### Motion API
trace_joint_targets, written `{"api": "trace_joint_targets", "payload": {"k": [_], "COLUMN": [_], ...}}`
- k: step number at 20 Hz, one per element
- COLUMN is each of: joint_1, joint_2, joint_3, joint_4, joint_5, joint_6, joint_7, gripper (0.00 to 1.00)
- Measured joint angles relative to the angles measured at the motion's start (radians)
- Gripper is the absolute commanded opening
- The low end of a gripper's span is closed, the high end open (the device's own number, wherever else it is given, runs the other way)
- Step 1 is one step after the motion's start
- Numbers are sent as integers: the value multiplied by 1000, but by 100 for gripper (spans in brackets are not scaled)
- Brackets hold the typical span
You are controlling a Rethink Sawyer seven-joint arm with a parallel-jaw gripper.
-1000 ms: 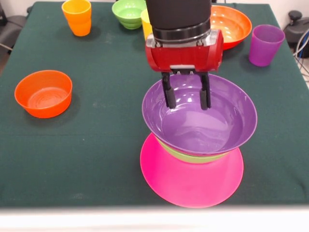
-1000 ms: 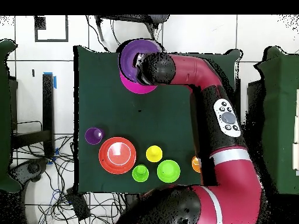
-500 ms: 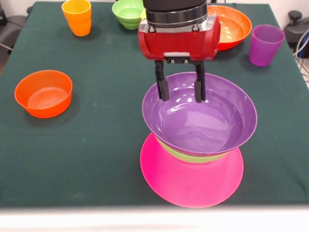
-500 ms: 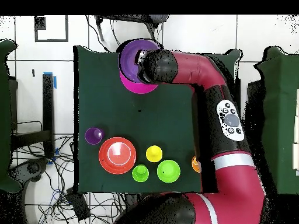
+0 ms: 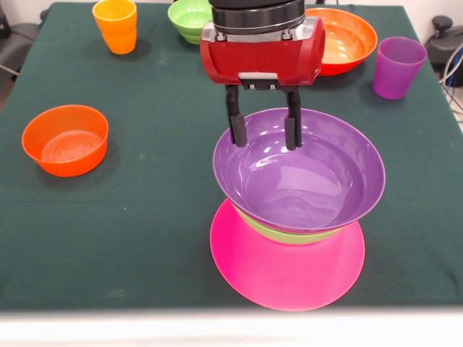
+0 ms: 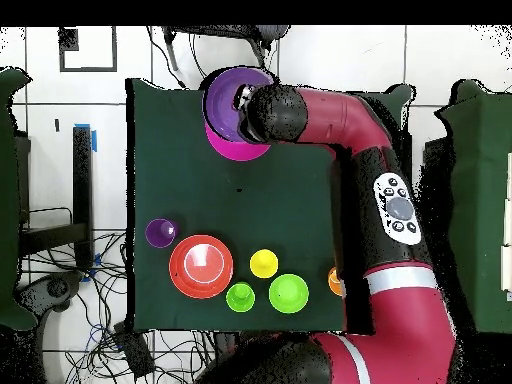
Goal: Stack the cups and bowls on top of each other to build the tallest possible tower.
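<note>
The gripper (image 5: 260,129) has risen since the earlier frames and shifted a little toward the picture's left in the front view; its fingers (image 5: 236,126), which a second ago reached down inside the purple bowl (image 5: 299,172), now have their tips over the inside of that bowl. The fingers stand apart and hold nothing. The bowls and cups have not moved.

The tower (image 5: 289,224) stands at the near edge of the table (image 5: 145,210) in the front view: the pink plate (image 5: 286,271) at the bottom, a light green bowl (image 5: 289,233) on it showing only as a thin band, and the purple bowl on top, tilted slightly.

Apart from it sit a small orange-red bowl (image 5: 65,139) at the left, an orange cup (image 5: 116,25), a ribbed green bowl (image 5: 192,18), a wide orange-red bowl (image 5: 347,36) and a purple cup (image 5: 398,66) along the far side. The gripper body hides the yellow cup (image 6: 264,263) in the front view; the overhead view shows it, along with a light green cup (image 6: 240,296). There the arm (image 6: 340,130) covers part of the tower, and the orange cup is half hidden by it. No writing can be read.
</note>
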Motion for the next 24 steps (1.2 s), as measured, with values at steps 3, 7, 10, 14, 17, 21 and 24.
{"api": "trace_joint_targets", "payload": {"k": [3, 7, 10, 14, 17, 21, 24], "joint_1": [0, -1, -4, -15, -38, -63, -91], "joint_2": [-2, -6, -10, -25, -40, -52, -64], "joint_3": [-6, -13, -19, -28, -30, -32, -34], "joint_4": [0, 0, 1, 11, 26, 41, 67], "joint_5": [0, 0, 0, 0, -3, -5, -7], "joint_6": [13, 28, 37, 39, 39, 38, 39], "joint_7": [0, 0, 0, 0, 0, 0, 0], "gripper": [100, 100, 100, 100, 100, 100, 100]}}
